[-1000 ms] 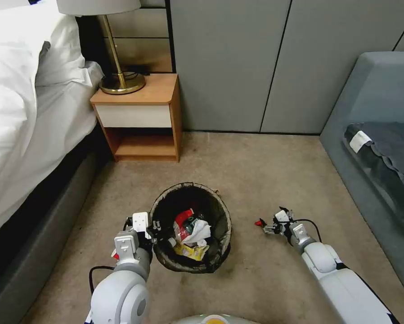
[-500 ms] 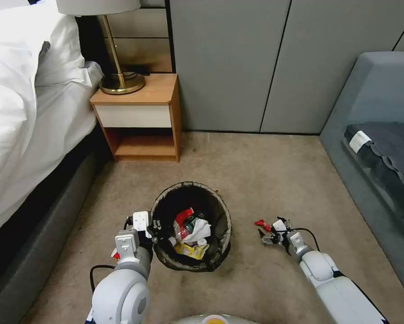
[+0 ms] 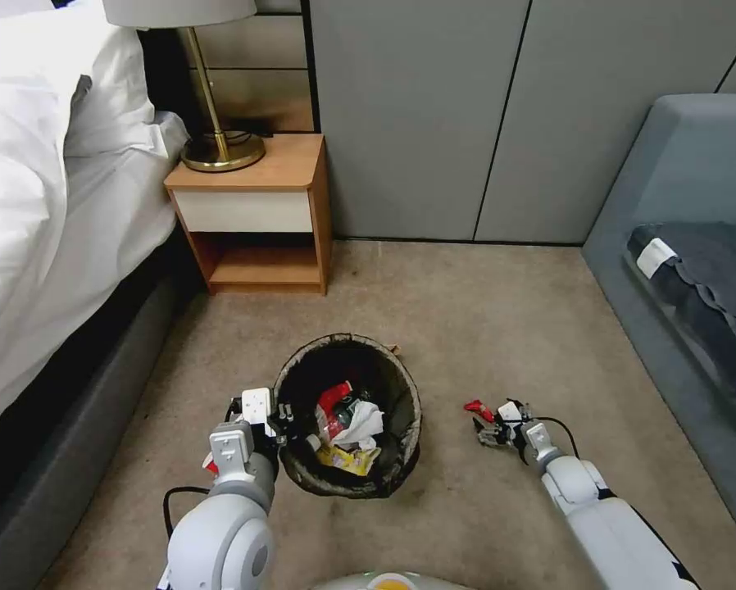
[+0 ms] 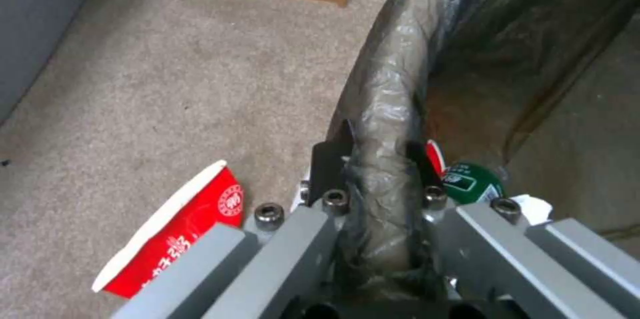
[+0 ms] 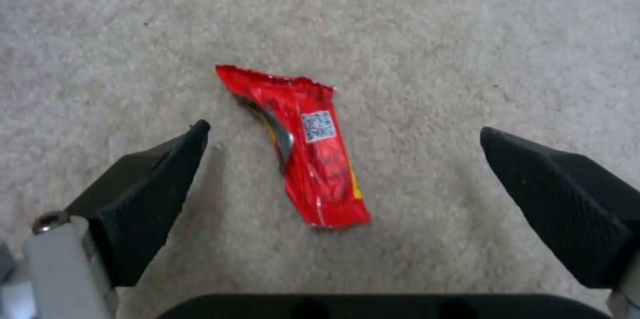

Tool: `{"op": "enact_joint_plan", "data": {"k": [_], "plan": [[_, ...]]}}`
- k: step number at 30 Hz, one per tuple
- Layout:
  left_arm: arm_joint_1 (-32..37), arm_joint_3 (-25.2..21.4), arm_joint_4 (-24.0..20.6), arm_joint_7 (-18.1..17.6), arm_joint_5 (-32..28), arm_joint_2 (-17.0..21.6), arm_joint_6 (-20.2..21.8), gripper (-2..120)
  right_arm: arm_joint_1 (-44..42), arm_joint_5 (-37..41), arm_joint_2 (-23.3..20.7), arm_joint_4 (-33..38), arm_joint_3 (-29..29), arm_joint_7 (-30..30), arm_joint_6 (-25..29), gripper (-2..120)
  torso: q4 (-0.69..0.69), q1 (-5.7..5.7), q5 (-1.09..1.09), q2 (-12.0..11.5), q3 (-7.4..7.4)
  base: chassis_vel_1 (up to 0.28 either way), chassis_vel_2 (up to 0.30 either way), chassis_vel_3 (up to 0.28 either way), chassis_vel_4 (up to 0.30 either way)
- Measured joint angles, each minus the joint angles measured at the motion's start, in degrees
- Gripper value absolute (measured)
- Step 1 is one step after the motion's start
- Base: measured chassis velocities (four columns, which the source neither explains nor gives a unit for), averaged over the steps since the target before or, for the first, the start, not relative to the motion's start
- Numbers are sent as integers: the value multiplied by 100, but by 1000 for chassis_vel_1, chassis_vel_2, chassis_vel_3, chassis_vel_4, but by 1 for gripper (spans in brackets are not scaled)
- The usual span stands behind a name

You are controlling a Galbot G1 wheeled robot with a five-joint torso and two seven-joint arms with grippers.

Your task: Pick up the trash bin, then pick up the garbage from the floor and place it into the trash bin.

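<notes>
Left hand (image 4: 377, 159) clamped on trash bin (image 3: 347, 414) rim; right hand (image 5: 340, 179) spread wide over red wrapper (image 5: 300, 144), just right of bin.

Beige carpet (image 3: 466, 311) meets grey wall panels (image 3: 433, 115) far; wooden nightstand (image 3: 257, 213) with brass lamp (image 3: 212, 106) stands beside the left bed (image 3: 40, 205).

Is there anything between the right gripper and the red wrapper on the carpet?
Nothing visible. The right gripper hangs open over the red wrapper, which lies flat on bare carpet between the jaws.
</notes>
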Motion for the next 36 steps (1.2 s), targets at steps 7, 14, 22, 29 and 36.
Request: {"op": "enact_joint_plan", "data": {"k": [7, 14, 22, 29, 36], "plan": [[22, 8, -15, 0, 17, -2, -4, 0, 46, -17, 81, -132, -9, 6, 36, 86, 0, 0, 1, 0, 0, 0, 0, 0, 0], [37, 6, -27, 1, 19, -5, -12, 0, 81, -34, 142, -329, 19, 11, 89, 61, 0, -1, 0, 1, -1, 0, 0, 0, 0], [51, 6, -28, 2, 23, -1, -14, 0, 182, 13, 217, -631, 78, -18, 121, 34, 2, -1, 1, 1, -1, 0, 0, 0, 0], [80, 17, -37, 2, 58, -16, -19, 0, 263, 99, 259, -785, 107, -23, 109, 11, 4, -1, 4, 1, -1, 0, 0, 0, 0], [75, -2, -83, 3, 47, 13, -19, 0, 265, 143, 229, -776, 129, -18, 78, 0, 4, -1, 1, 1, 0, 0, 0, 0, 0]]}}
